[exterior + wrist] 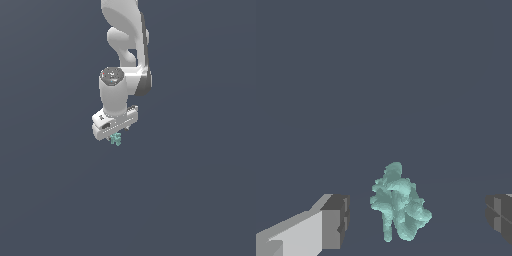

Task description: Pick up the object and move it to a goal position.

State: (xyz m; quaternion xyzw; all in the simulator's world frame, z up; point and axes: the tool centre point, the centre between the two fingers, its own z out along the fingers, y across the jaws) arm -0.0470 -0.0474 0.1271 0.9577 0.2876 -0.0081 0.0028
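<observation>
Claw (415,222) spread wide: we are seeing its two grey fingertips (336,220) standing well apart, with the teal piece (398,202) lying between them and touching neither. From the exterior view, we are observing the white arm (125,55) pointing downward, the teal piece (116,139) sitting just below the claw (116,134).

- The arm (125,30) runs off the exterior view's upper edge.
- The gripper (116,131) hides part of the teal piece (116,140) there.
- Both fingers (331,222) are cropped in the wrist view.
</observation>
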